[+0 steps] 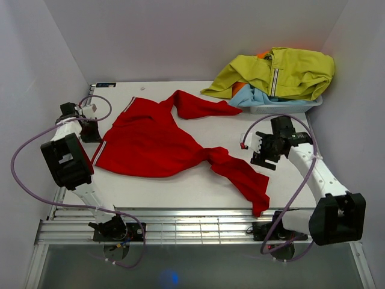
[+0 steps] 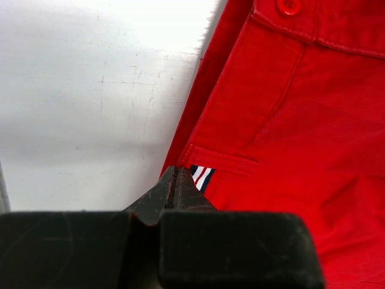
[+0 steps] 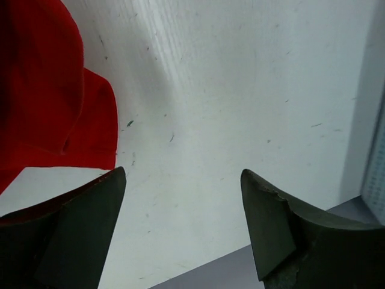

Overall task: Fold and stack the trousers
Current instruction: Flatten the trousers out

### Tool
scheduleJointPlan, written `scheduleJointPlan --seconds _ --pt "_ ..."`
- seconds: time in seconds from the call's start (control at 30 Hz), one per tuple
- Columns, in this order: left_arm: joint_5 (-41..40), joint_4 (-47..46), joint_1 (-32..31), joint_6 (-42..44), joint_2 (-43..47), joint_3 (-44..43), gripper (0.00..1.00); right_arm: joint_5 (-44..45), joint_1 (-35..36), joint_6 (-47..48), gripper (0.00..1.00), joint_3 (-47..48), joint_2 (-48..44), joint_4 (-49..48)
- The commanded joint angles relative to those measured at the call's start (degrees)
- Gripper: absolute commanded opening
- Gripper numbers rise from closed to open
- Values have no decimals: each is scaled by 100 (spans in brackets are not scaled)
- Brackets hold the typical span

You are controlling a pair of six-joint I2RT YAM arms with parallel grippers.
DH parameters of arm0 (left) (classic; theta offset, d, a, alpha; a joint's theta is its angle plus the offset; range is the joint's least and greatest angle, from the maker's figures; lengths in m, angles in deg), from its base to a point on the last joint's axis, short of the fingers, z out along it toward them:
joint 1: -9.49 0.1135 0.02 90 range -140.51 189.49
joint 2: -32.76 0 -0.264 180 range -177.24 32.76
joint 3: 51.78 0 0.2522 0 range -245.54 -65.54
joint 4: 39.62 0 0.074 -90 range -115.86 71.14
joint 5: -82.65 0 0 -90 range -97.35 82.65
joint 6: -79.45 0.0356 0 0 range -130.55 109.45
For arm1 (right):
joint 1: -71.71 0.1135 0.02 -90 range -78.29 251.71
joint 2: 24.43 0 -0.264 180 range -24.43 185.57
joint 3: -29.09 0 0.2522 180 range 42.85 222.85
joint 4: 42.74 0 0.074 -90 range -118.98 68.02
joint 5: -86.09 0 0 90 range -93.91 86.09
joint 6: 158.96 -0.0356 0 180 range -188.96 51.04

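The red trousers (image 1: 150, 141) lie spread on the white table (image 1: 180, 188), with one leg reaching the front edge. Only the left wrist view shows their button (image 2: 289, 6), a pocket welt (image 2: 219, 159) and a small navy, white and red striped tab (image 2: 202, 176). There the left gripper (image 2: 175, 180) has its jaws pressed together at the cloth's edge; whether it pinches fabric cannot be told. The right gripper (image 3: 183, 174) stands with jaws wide apart over bare table beside a trouser leg. The overhead view alone shows a yellow-green jacket (image 1: 283, 72) and a light blue garment (image 1: 252, 96) in a bin (image 1: 289, 107).

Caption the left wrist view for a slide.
Shut left fingers at the edge of the red trousers, near a striped tag, white table alongside.
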Motion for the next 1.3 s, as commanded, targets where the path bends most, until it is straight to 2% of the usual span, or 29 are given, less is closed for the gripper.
scheduleJointPlan --seconds 0.0,0.17,0.3,0.5,0.6,0.7,0.73,0.83,1.0,1.27 --pt "-10 -65 29 147 256 4 0 -449 -499 -560 82 435 612 940" --pt "166 -22 29 103 221 -84 0 -922 -1149 -1141 73 348 1220 1004" --pt "193 -13 38 95 247 -102 0 -1118 -1194 -1378 67 93 1406 926" --pt "272 -13 38 86 221 -67 0 -670 -1194 -1598 64 -689 1511 -199" --pt "263 -22 38 112 230 3 0 -652 -1194 -1563 54 -795 1651 -209" --pt "246 -39 47 147 247 39 0 -196 -1203 -1344 25 -944 1678 -410" --pt "237 -48 56 165 239 48 0 -47 -1238 -1256 8 -910 1670 -454" --pt "176 -74 73 235 247 74 0 270 -1807 -1019 8 -366 1652 -464" --pt "70 -153 135 323 230 48 0 728 -2336 -431 8 619 1723 -744" --pt "17 -145 179 385 142 -49 0 97 -2539 19 8 1121 1100 -1507"
